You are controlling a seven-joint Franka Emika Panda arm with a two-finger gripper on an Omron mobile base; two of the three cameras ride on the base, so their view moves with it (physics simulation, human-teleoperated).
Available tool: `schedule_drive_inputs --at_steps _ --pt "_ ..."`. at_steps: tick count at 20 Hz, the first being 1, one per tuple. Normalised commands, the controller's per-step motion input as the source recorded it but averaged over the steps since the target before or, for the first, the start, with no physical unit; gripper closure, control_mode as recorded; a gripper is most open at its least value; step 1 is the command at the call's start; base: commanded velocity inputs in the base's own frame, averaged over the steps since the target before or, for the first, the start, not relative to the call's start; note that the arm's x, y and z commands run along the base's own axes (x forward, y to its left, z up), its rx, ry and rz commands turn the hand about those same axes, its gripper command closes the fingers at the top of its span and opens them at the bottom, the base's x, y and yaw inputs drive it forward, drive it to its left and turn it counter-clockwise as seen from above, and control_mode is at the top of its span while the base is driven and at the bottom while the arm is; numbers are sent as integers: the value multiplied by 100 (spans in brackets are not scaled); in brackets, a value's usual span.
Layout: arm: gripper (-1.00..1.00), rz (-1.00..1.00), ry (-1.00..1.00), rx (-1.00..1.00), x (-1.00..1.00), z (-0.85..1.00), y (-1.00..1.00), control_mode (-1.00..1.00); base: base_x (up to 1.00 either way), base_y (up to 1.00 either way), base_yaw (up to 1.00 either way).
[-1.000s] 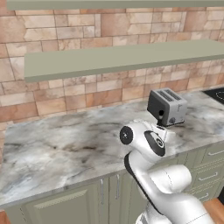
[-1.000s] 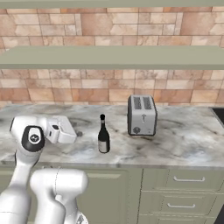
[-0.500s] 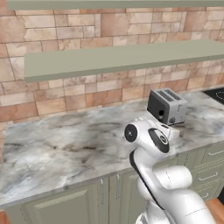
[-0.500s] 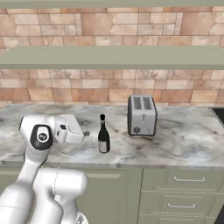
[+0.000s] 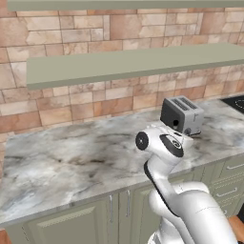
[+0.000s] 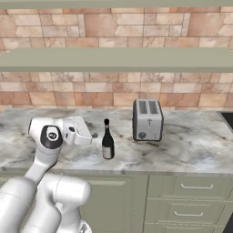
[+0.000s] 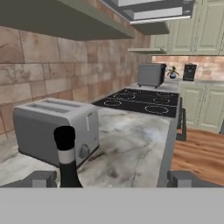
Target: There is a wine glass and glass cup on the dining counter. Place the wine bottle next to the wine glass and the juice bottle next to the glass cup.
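The wine bottle, dark with a long thin neck, stands upright on the marble wall counter left of the toaster. My gripper hovers just left of it at about neck height, open and holding nothing. In the hand view the bottle's neck and cap rise close in front, left of centre between my two fingertips, with my gripper spread wide around that gap. The wine glass, glass cup, juice bottle and dining counter are out of view.
A silver toaster stands right behind the bottle. A green shelf runs above the counter along the brick wall. A black stovetop lies further along the counter, and drawers sit below.
My arm has swung the hand to the right along the counter, closer to the wine bottle. The jaws have stayed open and the bottle has not moved.
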Motion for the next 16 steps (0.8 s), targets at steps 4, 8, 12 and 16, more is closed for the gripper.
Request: schedule_drive_inputs --at_steps 4,8,12,16 --pt "-100 -2 -1 0 15 -5 -4 -100 0 0 0" --pt "-100 -2 -1 0 17 -9 -7 -100 0 0 0" --pt "-100 -3 -1 -1 3 -11 -12 -100 0 0 0" --pt "-100 -3 0 0 0 -12 -8 -100 0 0 0"
